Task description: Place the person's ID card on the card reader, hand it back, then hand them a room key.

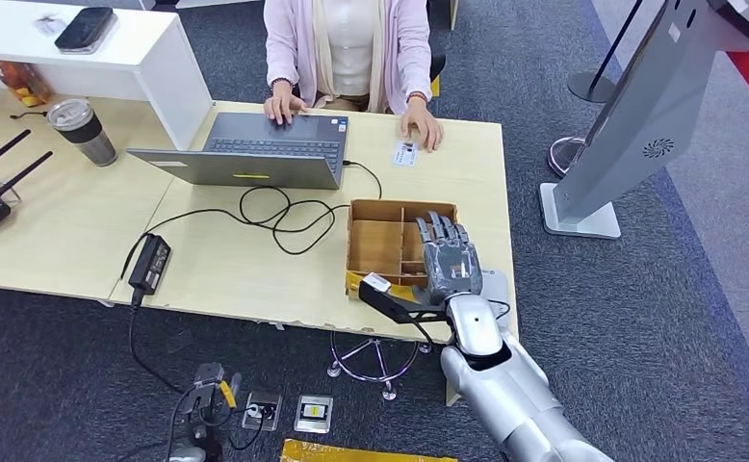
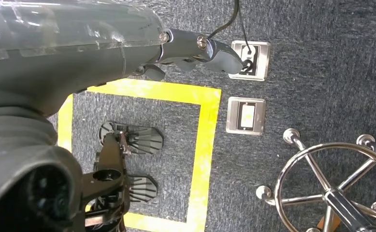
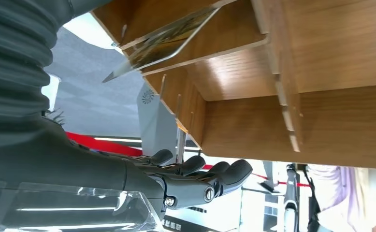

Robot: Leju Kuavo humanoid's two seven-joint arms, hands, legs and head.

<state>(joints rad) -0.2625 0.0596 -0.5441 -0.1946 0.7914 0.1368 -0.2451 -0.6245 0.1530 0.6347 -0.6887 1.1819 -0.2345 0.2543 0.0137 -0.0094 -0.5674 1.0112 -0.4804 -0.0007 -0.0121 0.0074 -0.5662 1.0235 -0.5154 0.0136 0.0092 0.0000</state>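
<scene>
On the far side of the counter [image 1: 236, 260], a small white ID card [image 1: 405, 153] with dark print is seen lying flat, just beside the person's hand [image 1: 423, 124]. Nearer the robot, a wooden compartment box [image 1: 375, 236] is stood at the counter's front edge. Over its right-hand compartments the right hand [image 1: 447, 258] is held palm down, fingers [image 3: 215, 179] extended side by side, nothing visibly gripped. The left hand [image 2: 195, 50] is open.

The wooden box [image 1: 395, 234] at the table's [image 1: 82, 231] 4 o'clock corner has smooth brown panels, and the tabletop is pale matt wood. Carpet [image 2: 321, 72] looks rough and grey, the stool base [image 2: 328, 193] shiny chrome metal.
</scene>
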